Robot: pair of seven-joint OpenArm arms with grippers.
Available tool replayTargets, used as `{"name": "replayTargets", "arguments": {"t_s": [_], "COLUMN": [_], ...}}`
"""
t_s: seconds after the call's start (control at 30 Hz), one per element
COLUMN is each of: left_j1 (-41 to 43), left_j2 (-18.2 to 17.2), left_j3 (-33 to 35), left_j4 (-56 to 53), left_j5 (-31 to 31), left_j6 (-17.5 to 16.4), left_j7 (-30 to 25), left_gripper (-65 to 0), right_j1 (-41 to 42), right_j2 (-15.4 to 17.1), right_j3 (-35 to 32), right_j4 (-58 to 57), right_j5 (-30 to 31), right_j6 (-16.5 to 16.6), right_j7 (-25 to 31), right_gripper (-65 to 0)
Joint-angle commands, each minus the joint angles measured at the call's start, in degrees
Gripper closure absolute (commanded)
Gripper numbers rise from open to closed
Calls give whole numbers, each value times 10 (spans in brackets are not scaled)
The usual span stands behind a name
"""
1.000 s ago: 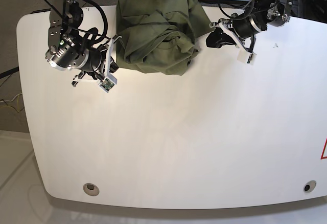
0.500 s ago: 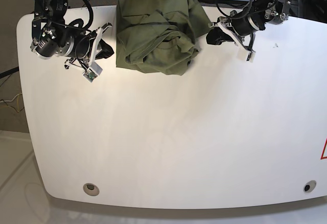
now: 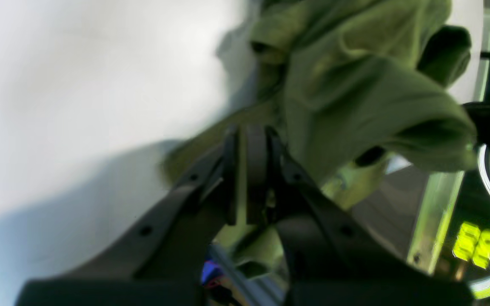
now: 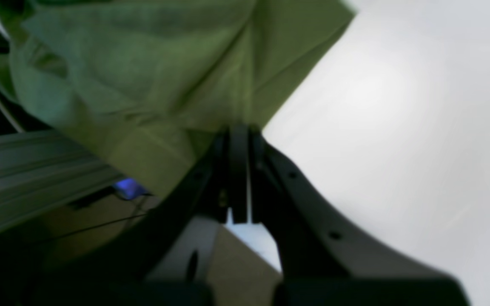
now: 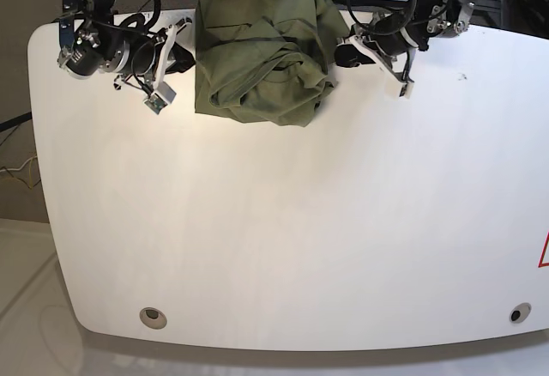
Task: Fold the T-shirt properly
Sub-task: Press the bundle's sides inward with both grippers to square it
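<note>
Base view: the near and middle parts of the white surface [image 5: 283, 239] are seen bare, and two small round holes are set near its front edge. At the far edge, left of centre, the olive T-shirt [image 5: 262, 54] is found bunched in a crumpled heap, partly hanging over the far rim. The right tool [image 5: 177, 57] is placed just beside the shirt's left side, and the left tool [image 5: 346, 52] just beside its right side; whether cloth is touched cannot be told from this view. In the right wrist view, the right tool's [image 4: 238, 170] dark fingers are seen pressed together, with the green cloth [image 4: 151, 76] lying right at their tips; a grip on it cannot be confirmed through the blur. In the left wrist view, the left tool [image 3: 249, 170] is likewise seen with its fingers together, and the rumpled folds [image 3: 355, 97] are spread just beyond and to the right of them
</note>
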Motion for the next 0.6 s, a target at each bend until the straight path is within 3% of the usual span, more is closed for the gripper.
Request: {"name": "replayTargets", "arguments": {"t_s": [0.0, 0.43, 0.57], "left_j1": [-3, -1, -3], "left_j2": [-2, 0, 15], "left_j3": [7, 7, 7], "left_j4": [10, -4, -13], "left_j5": [-9, -8, -2], "left_j6": [-5, -5, -5], "left_j7": [-8, -8, -8], "left_gripper": [-9, -9, -9], "right_j1": [-10, -53, -56], "right_j2": [3, 1, 1], "right_j3": [3, 2, -20], "right_j4": [11, 10, 10], "right_j5": [11, 11, 8], "right_j6": [-1, -1, -1], "right_j7": [8, 8, 9], "right_gripper": [0, 0, 0]}}
